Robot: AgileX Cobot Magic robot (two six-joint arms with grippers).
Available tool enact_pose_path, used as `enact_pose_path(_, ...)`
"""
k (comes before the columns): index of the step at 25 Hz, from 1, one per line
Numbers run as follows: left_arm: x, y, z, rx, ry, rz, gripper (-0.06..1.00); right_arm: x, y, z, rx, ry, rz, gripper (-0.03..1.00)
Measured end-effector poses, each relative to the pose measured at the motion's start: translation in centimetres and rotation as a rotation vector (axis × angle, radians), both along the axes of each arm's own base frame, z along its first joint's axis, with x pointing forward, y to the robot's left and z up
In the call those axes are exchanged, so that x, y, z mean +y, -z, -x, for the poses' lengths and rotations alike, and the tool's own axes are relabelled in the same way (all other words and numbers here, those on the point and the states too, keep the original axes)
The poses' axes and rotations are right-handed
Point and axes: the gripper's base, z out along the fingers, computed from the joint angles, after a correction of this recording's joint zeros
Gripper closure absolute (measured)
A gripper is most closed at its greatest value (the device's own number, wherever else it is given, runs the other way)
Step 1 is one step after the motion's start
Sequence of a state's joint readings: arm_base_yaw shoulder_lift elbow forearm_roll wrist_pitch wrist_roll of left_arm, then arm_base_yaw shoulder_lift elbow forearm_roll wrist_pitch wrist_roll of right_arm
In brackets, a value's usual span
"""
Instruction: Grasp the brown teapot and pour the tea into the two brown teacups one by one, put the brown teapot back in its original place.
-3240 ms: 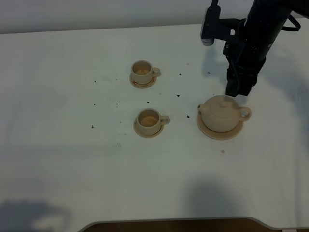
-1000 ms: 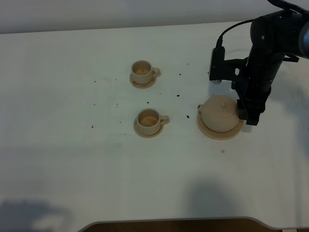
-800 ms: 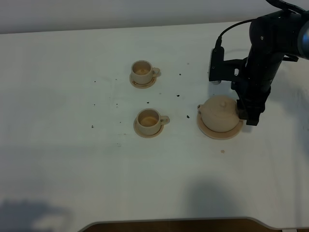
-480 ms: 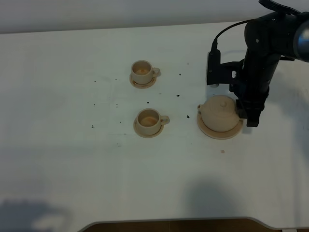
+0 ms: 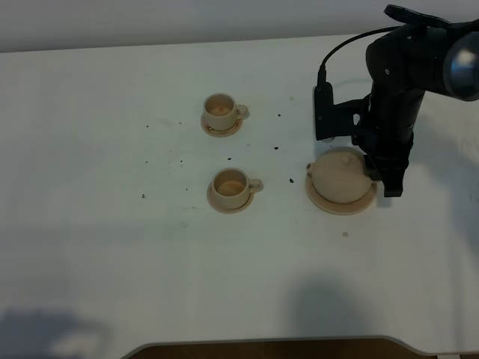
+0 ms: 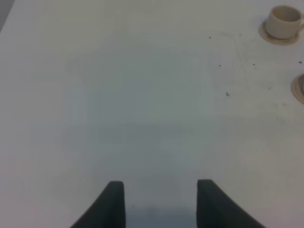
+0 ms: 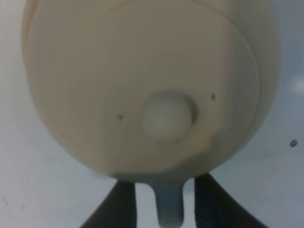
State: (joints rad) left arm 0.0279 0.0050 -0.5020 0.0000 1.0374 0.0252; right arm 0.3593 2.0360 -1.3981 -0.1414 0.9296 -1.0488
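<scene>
- I see the brown teapot [image 5: 339, 178] sitting upright on its wide round saucer [image 5: 340, 211], lid on, on the white table [image 5: 112, 262].
- The right gripper [image 5: 390, 182] is down at the teapot's handle side, opposite the spout [image 5: 309, 167]. From the high camera the black arm covers the handle completely.
- In the right wrist view the teapot [image 7: 142, 71] fills nearly everything. The lid knob [image 7: 167, 117] is near the middle, and the loop handle [image 7: 169, 209] comes off the body edge-on.
- The right gripper [image 7: 165, 179] has its jaws spread, with one dark finger [image 7: 122, 206] on each side of that handle.
- The handle lies between the jaws, roughly centred. A thin pale strip of table shows on both sides of it, so I see neither finger pressing on it here.
- The two brown teacups both stand on the spout side of the teapot, each on a small saucer. The nearer cup [image 5: 230, 185] is about level with the teapot, and the farther cup [image 5: 220, 110] sits beyond it, well apart from the teapot.
- A few dark specks [image 5: 290, 180] lie on the table between the teapot and the cups.
- The left gripper [image 6: 160, 183] hangs over bare table, beyond the cups from the teapot, jaws spread with nothing between them. Its camera catches one cup [image 6: 284, 21] on its saucer at the edge of the picture.
</scene>
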Motion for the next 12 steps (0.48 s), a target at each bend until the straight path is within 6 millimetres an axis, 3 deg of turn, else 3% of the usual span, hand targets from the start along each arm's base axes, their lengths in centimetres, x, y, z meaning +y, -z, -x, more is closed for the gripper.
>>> enact_pose_path(12,0.0,0.0,0.0,0.000,0.000,0.000,0.58,0.6,1.1,-0.1,-0.016,-0.080,0.072,0.59)
